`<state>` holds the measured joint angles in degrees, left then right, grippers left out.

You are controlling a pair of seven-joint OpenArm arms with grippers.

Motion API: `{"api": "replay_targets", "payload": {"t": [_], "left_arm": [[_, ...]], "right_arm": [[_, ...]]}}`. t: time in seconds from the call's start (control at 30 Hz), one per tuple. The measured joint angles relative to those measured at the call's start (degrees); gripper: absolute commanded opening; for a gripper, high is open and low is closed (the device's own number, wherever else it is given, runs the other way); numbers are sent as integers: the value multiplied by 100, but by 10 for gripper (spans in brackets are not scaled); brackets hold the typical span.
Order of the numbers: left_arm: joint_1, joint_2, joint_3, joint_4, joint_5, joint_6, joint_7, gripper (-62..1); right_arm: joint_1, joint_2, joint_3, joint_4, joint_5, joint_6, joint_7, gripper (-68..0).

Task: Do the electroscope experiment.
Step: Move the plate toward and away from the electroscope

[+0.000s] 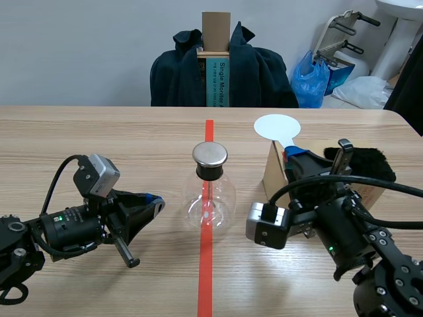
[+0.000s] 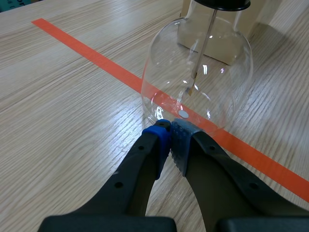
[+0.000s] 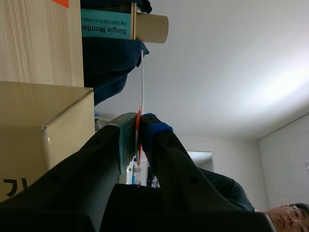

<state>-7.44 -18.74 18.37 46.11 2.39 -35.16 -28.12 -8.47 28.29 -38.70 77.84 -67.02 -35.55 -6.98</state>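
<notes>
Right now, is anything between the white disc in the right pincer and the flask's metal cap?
Nothing visible. The white disc, held in the right pincer by the cardboard box, has only open air between it and the metal cap.

We see the flask (image 2: pixel 198 82) cut off above its neck in the left wrist view. In the scene view the right arm (image 1: pixel 344 231) hides much of the box (image 1: pixel 273 173), and the handle of the disc (image 1: pixel 277 127) is lost behind the right gripper (image 1: pixel 296 156).
</notes>
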Motion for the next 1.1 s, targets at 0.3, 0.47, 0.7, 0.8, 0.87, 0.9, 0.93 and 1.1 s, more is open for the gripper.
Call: {"api": "replay_targets", "payload": {"t": [0.3, 0.47, 0.7, 0.8, 0.87, 0.9, 0.93, 1.1], "left_arm": [[0, 0, 0, 0, 0, 0, 0, -581], [0, 0, 0, 0, 0, 0, 0, -581], [0, 0, 0, 0, -2, 0, 0, -581], [0, 0, 0, 0, -2, 0, 0, -581], [0, 0, 0, 0, -2, 0, 0, -581], [0, 0, 0, 0, -2, 0, 0, -581], [0, 0, 0, 0, -2, 0, 0, -581], [0, 0, 0, 0, -2, 0, 0, -581]], "right_arm": [[0, 0, 0, 0, -2, -2, 494, -667], [0, 0, 0, 0, -7, -90, 1274, -667], [0, -2, 0, 0, -52, -175, 1980, -667], [0, 0, 0, 0, -50, -175, 2181, -667], [0, 0, 0, 0, -50, -175, 2310, -667], [0, 0, 0, 0, -52, -175, 2334, -667], [0, 0, 0, 0, -52, -175, 2352, -667], [0, 0, 0, 0, -55, -175, 2522, -667]]}}
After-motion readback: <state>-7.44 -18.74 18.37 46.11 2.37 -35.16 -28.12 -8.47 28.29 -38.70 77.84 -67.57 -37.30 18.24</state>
